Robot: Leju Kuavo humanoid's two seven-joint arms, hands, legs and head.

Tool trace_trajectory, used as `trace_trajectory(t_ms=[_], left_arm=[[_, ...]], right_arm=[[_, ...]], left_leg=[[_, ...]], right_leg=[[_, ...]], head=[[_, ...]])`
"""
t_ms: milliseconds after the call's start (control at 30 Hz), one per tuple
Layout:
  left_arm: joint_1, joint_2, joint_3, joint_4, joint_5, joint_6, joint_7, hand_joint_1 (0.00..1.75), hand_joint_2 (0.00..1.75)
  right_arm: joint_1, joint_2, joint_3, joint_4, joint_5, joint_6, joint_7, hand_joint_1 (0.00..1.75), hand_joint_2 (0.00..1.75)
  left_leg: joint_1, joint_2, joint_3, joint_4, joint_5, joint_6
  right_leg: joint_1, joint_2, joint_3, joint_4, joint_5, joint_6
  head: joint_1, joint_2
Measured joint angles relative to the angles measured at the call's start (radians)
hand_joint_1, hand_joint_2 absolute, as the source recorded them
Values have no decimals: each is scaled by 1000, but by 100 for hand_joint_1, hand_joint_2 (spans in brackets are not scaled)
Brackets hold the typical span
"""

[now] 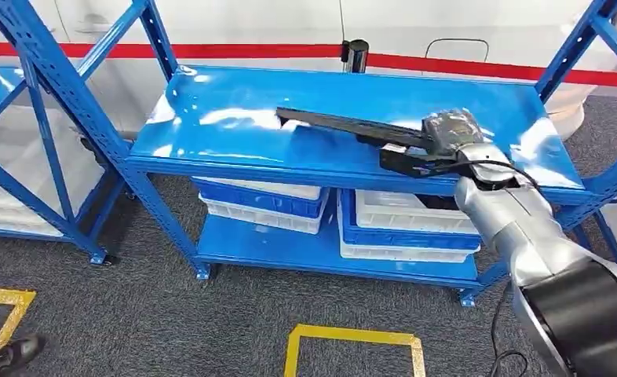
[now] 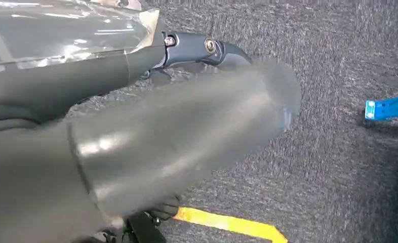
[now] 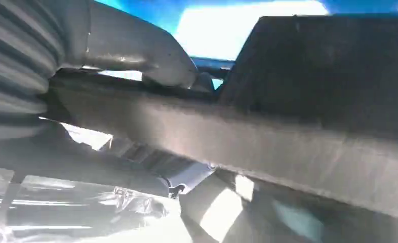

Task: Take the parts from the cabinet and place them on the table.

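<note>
1. Long, flat black plastic part (image 1: pixel 345 126): held above the top of the blue steel shelf (image 1: pixel 235 149), one end at the right hand (image 1: pixel 447 137).
2. Right hand: fingers closed around that end of the part.
3. Left hand (image 2: pixel 136 147): hangs over grey carpet (image 2: pixel 339 167); its state cannot be told.
4. Risk: gripped at one end only, the part may droop, twist loose, or snag the shelf's blue upright (image 1: pixel 572 47).

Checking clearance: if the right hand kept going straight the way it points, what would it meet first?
The right hand already grips the long black part ahead. Beyond it, bare blue shelf; depth is uncertain.
</note>
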Motion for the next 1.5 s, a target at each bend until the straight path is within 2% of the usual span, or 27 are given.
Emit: trace_trajectory(t_ms=[133,200,400,667,800,967,1133,1300,1500], left_arm=[[6,-8,-5,-39,41,28,0,0,175],[15,-14,-26,-56,77,63,0,0,175],[22,-17,-55,-80,87,74,0,0,175],[22,-19,-72,-93,104,69,0,0,175],[25,-19,-98,-105,144,72,0,0,175],[25,-19,-129,-105,195,109,0,0,175],[19,-14,-137,-77,201,127,0,0,175],[9,-5,-139,-32,194,129,70,0,175],[5,5,-172,-8,135,114,148,0,175]], right_arm=[[-43,2,-32,-105,-41,-68,-80,169,175],[-56,-19,-55,-202,-61,-71,-88,169,175],[-76,-48,-85,-312,-71,-70,-93,169,175],[-72,-66,-101,-370,-87,-71,-104,164,175],[-65,-84,-107,-419,-114,-45,-117,171,175],[-49,-102,-111,-460,-135,-11,-117,171,175],[-32,-113,-112,-467,-149,-9,-117,171,175],[17,-125,-124,-470,-196,-13,-138,171,175],[81,-126,-130,-462,-223,-21,-161,171,175]], left_leg=[[1,-6,1,0,0,-1],[1,-8,0,0,0,-1],[-1,-6,-1,0,0,-1],[-1,-6,0,0,1,0],[-1,-6,0,0,1,0],[-1,-6,0,0,1,0],[-1,-6,0,0,1,0],[-1,-6,0,0,1,0],[-4,-6,-1,2,0,0]], right_leg=[[0,-4,-2,0,0,0],[0,-6,-2,0,-1,0],[0,-5,-2,0,-1,0],[0,-5,-2,0,0,0],[0,-5,-2,0,0,0],[0,-5,-2,0,0,0],[0,-5,-2,0,0,0],[0,-5,-2,0,0,0],[-5,-5,-2,-1,1,1]], head=[[0,0],[1,0],[0,0],[0,0],[0,0],[0,0],[0,0],[0,0],[0,0]])
